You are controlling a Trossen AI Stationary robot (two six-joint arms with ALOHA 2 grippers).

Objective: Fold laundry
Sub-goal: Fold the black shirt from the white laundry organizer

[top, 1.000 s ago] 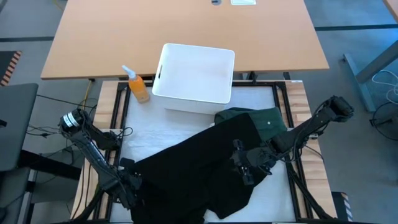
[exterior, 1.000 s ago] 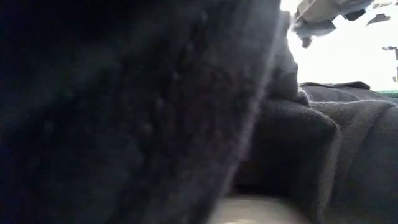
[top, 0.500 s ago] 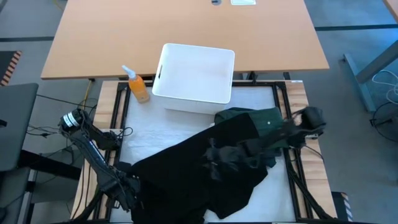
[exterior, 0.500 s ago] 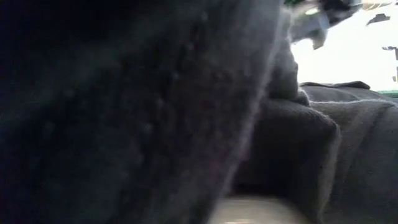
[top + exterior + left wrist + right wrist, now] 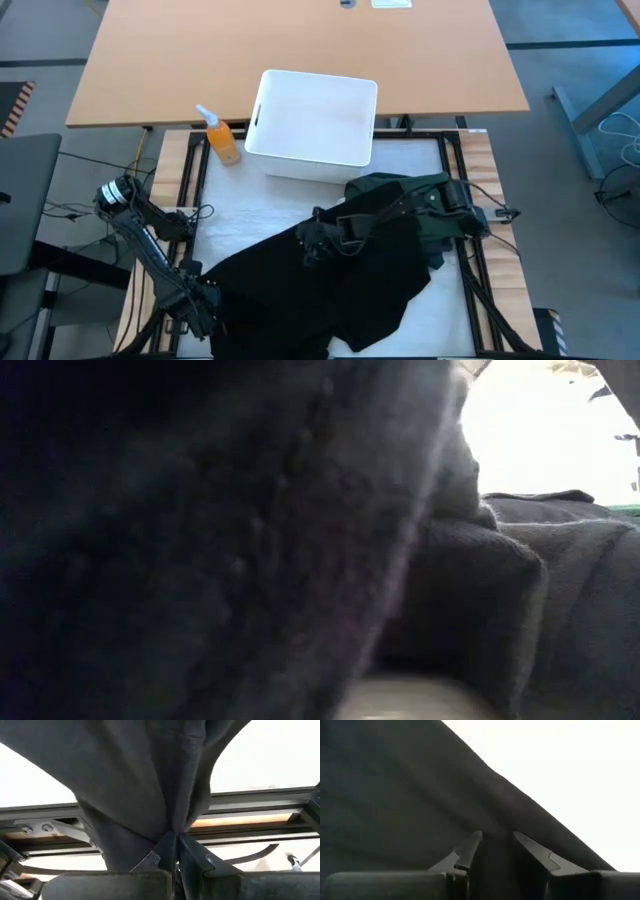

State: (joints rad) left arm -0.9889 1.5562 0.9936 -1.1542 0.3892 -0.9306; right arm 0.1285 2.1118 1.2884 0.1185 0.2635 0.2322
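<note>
A black garment [image 5: 330, 280] lies spread across the near half of the white table top, and in the low view black cloth [image 5: 200, 540] fills nearly the whole picture. A dark green garment [image 5: 432, 190] lies bunched at the right, partly under the black one. My left gripper [image 5: 197, 300] is at the near left, shut on the black garment's corner. My right gripper [image 5: 312, 247] is open, low over the black garment near its far edge [image 5: 520, 785], one finger [image 5: 469, 851] on either side of a strip of cloth. My left gripper pinches a gathered bunch of the black garment [image 5: 172, 827] at its near left corner between its two fingers, slanting down from the left. Several folds run out from the pinch, drawn toward the rest of the garment on the table. My right gripper's fingertips are down at the black cloth; I cannot tell whether they touch it.
A white plastic bin [image 5: 315, 122] stands at the table's far edge, with an orange spray bottle [image 5: 222, 140] to its left. Bare white table top [image 5: 250, 215] shows between the bin and the black garment. A wooden table [image 5: 300, 50] stands beyond.
My right gripper has swept from the right side of the black garment toward the table's left and a little toward the far edge, sinking and tipping down, and now stands near the garment's far edge. The garments lie as before.
</note>
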